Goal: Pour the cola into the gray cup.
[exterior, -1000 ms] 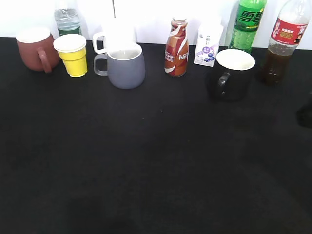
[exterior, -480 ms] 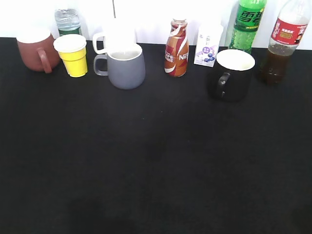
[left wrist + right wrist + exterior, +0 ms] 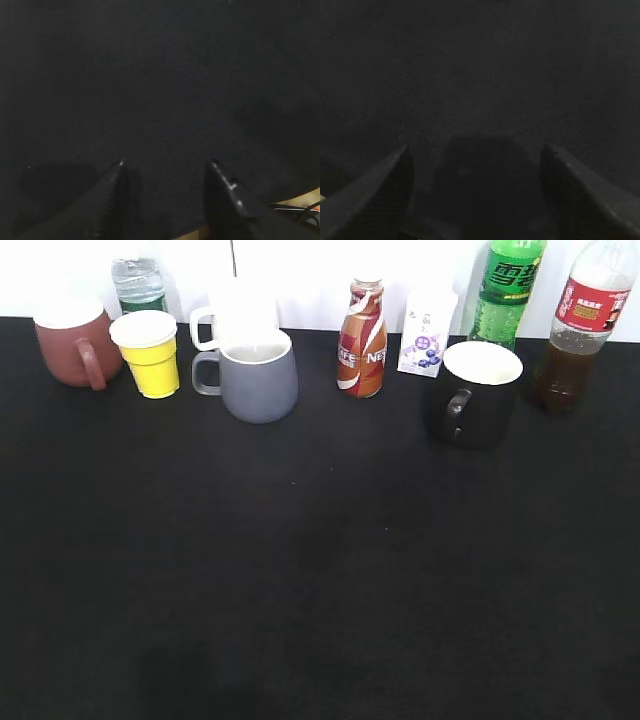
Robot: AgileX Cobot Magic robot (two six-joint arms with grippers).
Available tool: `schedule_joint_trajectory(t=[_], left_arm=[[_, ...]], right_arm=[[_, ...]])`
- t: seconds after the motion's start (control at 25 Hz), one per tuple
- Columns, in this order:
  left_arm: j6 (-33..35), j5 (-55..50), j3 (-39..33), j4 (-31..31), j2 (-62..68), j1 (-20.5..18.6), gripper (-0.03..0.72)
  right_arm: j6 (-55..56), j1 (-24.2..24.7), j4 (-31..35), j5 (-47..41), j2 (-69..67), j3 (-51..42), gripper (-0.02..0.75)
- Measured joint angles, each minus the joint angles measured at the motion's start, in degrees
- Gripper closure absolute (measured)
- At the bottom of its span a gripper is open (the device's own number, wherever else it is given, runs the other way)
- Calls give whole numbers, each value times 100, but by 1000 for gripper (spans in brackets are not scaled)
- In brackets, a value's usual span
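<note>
The cola (image 3: 580,330), a clear bottle with a red label and dark brown drink, stands at the far right back of the black table. The gray cup (image 3: 260,375), blue-gray with a loop handle on its left, stands at the back left of centre. Neither gripper shows in the exterior view. My left gripper (image 3: 166,162) is open and empty over bare black cloth. My right gripper (image 3: 475,150) is open and empty over black cloth too. Neither wrist view shows the bottle or the cup.
Along the back stand a brown mug (image 3: 72,340), a yellow cup (image 3: 148,352), a water bottle (image 3: 137,282), a white mug (image 3: 235,312), a Nescafe bottle (image 3: 363,338), a small carton (image 3: 428,332), a green soda bottle (image 3: 508,290) and a black mug (image 3: 475,392).
A dark shape at the right edge of the exterior view one second ago has left the view. The objects on the table have not moved.
</note>
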State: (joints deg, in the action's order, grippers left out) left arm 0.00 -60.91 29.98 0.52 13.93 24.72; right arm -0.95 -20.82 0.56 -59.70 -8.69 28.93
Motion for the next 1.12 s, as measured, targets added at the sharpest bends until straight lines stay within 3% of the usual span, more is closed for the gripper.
schedule_joint_trajectory(t=[0.12,0.16,0.32,0.44,1.12], left_arm=[[0,4,0,0,-252,0,398],[0,4,0,0,-359,-198,421],[0,4,-7,0,-1087,-1576,454],[0,4,-17,0,-1426,-2072,454],[0,4,-17,-52,-1433,-2111,455]], right_arm=[[0,38,0,1,0,0,143],[0,216,15,1,0,0,143],[0,1861,15,7,109,0,143],[-6,2035,15,7,727,0,143],[-6,2035,15,1,916,0,146]])
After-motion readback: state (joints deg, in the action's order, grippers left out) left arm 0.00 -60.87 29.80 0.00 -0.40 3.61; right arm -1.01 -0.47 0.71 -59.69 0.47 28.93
